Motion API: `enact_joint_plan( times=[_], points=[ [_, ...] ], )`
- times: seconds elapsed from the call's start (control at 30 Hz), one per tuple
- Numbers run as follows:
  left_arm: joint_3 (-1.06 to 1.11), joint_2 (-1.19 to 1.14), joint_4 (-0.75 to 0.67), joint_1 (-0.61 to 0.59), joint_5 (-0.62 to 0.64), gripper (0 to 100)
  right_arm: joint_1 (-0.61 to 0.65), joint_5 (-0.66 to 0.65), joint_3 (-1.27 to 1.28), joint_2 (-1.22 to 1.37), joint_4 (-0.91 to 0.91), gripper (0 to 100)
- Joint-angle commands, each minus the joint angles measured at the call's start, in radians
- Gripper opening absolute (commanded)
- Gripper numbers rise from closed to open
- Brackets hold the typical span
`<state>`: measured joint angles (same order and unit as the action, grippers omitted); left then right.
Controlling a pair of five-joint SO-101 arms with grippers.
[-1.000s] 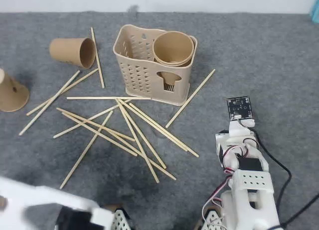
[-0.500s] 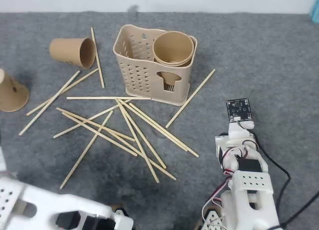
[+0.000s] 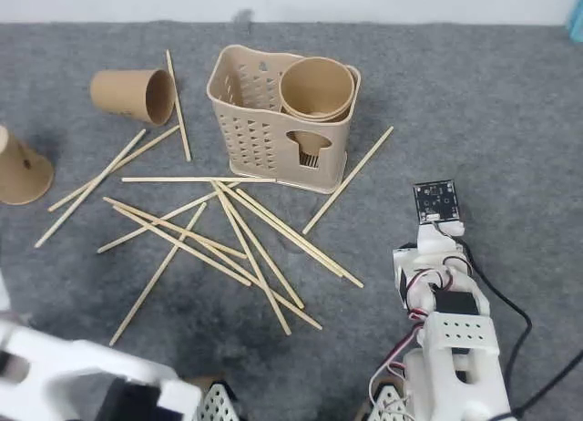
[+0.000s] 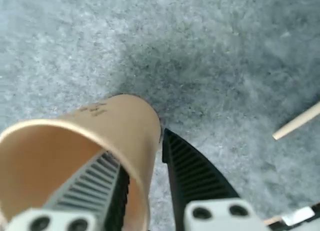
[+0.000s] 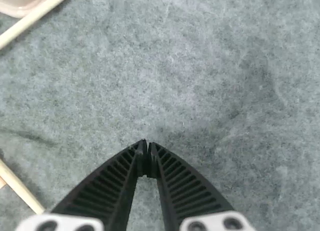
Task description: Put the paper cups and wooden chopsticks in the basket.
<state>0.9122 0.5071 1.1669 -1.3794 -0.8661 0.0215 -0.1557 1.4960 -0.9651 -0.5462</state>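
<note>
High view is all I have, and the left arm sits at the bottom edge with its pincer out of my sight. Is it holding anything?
Observer: Not yet. The left pincer is closing on a paper cup's wall, one finger inside and one outside.
Operator: And the right pincer?
Observer: The right pincer is closed on nothing, its tips together over the grey mat.
Operator: Anything close to it that it could take?
Observer: One end of a chopstick lies on the mat just beside its fingers.
</note>
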Motion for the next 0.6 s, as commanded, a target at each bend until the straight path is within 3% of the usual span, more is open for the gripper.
enact_joint_plan(
  times=[0.0, 0.07, 0.17, 0.33, 0.57],
  points=[
    [-0.013, -0.020, -0.044, 0.006, 0.015, 6, 0.004, -0.017, -0.005, -0.027, 0.021, 0.9],
    [-0.019, -0.014, -0.052, 0.009, 0.015, 1, 0.004, -0.017, -0.005, -0.027, 0.021, 0.9],
    [-0.062, 0.002, -0.044, 0.023, 0.028, 1, 0.004, -0.017, -0.005, -0.027, 0.021, 0.9],
    [-0.154, 0.041, -0.029, 0.040, 0.157, 1, 0.004, -0.017, -0.005, -0.027, 0.021, 0.9],
    [-0.366, 0.083, 0.270, 0.160, 0.187, 1, 0.004, -0.017, -0.005, -0.027, 0.019, 0.9]
  ],
)
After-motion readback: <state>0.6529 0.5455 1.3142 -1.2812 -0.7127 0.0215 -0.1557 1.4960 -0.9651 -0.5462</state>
